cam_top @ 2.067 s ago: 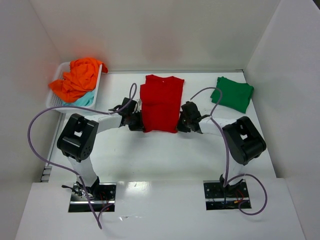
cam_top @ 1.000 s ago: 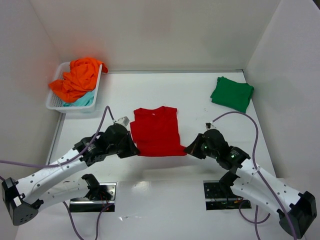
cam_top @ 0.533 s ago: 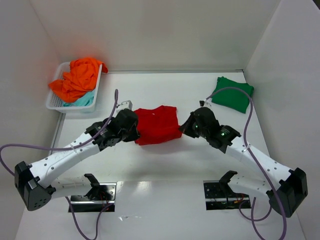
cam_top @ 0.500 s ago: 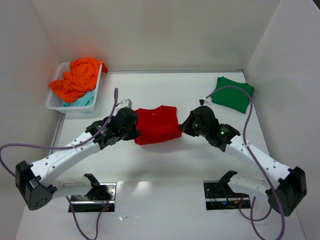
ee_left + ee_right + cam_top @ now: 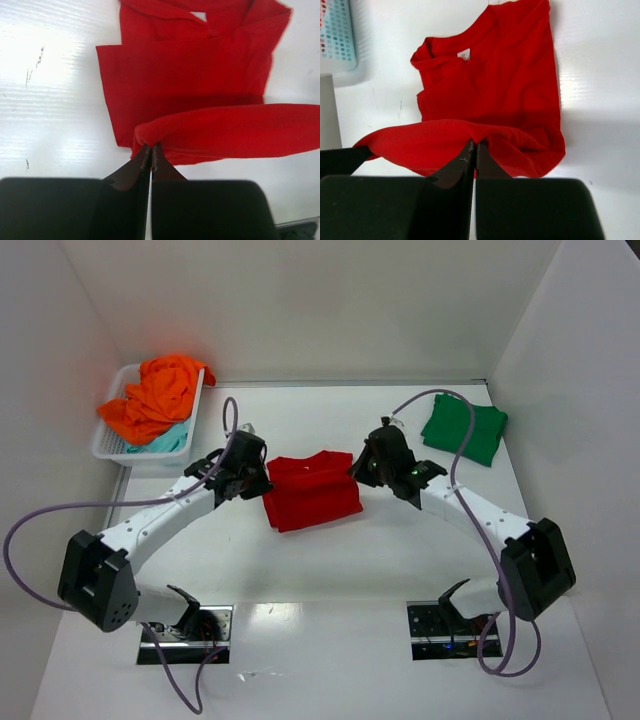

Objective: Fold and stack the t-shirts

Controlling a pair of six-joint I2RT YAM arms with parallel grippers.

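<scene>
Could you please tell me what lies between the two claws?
Only the red t-shirt, its lifted hem held by left claw and right claw; the top view shows it.

The red t-shirt [image 5: 312, 492] lies mid-tabletop [image 5: 330, 560], its sleeves turned in so the body forms a narrow panel. Its collar is at the far end, with a small white label showing inside the neck. The near hem is lifted off the surface and doubled over the lower body as a sagging band. The left gripper [image 5: 151, 146] and right gripper [image 5: 473, 144] each pinch one end of it, jaws closed. The dark green t-shirt [image 5: 464, 429] sits folded into a flat block near the far right corner. The orange t-shirt [image 5: 155, 397] is heaped, crumpled, in the white basket [image 5: 150, 457] at far left. A pale teal t-shirt [image 5: 170, 438] peeks from beneath it.
</scene>
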